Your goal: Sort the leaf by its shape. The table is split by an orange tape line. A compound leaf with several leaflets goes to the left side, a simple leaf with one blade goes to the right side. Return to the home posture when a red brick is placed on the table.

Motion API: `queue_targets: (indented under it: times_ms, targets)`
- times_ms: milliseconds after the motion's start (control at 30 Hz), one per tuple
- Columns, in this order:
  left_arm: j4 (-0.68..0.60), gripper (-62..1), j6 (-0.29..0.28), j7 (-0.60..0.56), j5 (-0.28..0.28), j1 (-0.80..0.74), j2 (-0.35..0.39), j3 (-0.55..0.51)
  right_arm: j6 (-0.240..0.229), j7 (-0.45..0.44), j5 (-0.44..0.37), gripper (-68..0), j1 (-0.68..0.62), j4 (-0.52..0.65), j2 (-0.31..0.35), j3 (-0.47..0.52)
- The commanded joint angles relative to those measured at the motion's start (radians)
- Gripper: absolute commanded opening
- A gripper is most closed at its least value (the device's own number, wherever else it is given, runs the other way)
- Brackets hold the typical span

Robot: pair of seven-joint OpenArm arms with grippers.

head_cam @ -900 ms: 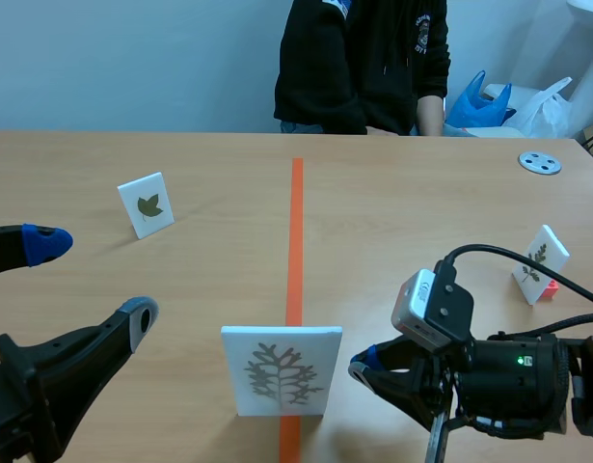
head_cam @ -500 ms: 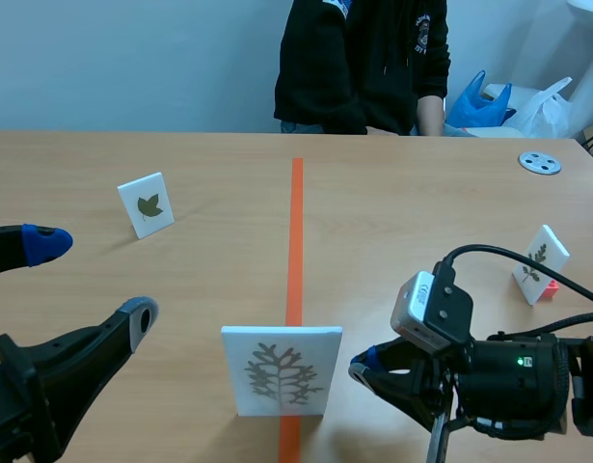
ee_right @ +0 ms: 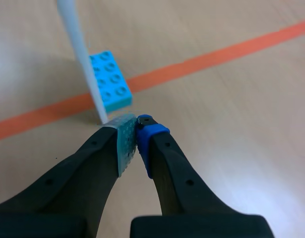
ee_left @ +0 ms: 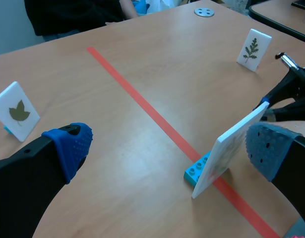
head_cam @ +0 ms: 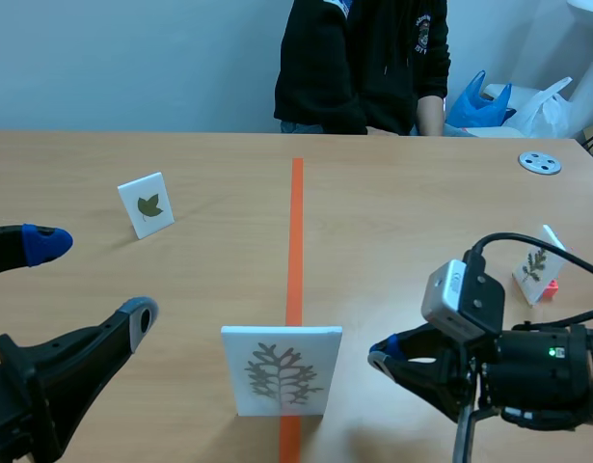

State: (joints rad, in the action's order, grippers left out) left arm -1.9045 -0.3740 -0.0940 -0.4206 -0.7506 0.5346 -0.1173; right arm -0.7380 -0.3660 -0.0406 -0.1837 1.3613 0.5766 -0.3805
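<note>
A white card with a pale, many-branched compound leaf [head_cam: 281, 370] stands upright on the orange tape line near the front, held in a blue brick base [ee_left: 196, 170] [ee_right: 109, 81]. My right gripper [head_cam: 383, 355] [ee_right: 135, 130] is shut on nothing, a short way to the card's right; its tips are just short of the card's edge [ee_right: 82, 54]. My left gripper [head_cam: 89, 285] [ee_left: 167, 144] is open at the front left, with the card [ee_left: 229, 147] close to its right finger. A card with a simple lobed leaf [head_cam: 147, 204] [ee_left: 15, 110] stands on the left side. A fern-like leaf card [head_cam: 538, 263] [ee_left: 252, 49] stands on the right side.
A person in a dark top [head_cam: 363, 63] sits across the table. A grey disc with holes [head_cam: 540, 162] [ee_left: 204, 11] lies at the far right. Blue and white bags [head_cam: 508, 104] sit behind the table's right corner.
My right gripper has shifted a little to the right, away from the standing card. The left arm and all three cards have stayed put.
</note>
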Motion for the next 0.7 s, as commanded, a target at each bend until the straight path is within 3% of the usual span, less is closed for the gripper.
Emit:
queue_targets:
  times_ms: [0, 267, 567, 667]
  targets:
    - [-0.01, 1.4, -0.002, -0.011, -0.009, 0.0, -0.002, -0.005, -0.008, -0.026, -0.015, -66.4, -0.003, 0.028, 0.023, 0.039]
    - [-0.01, 1.4, -0.002, -0.01, -0.009, 0.0, -0.002, -0.005, -0.008, -0.048, -0.025, -66.4, -0.104, 0.127, 0.053, 0.195]
    - [-0.01, 1.4, -0.002, -0.01, -0.009, 0.0, -0.002, -0.005, -0.008, -0.024, -0.197, -66.2, -0.278, 0.237, 0.043, 0.409]
    - [-0.01, 1.4, -0.002, -0.01, -0.009, 0.0, -0.002, -0.005, -0.008, 0.019, -0.272, -66.2, -0.336, 0.255, 0.039, 0.485]
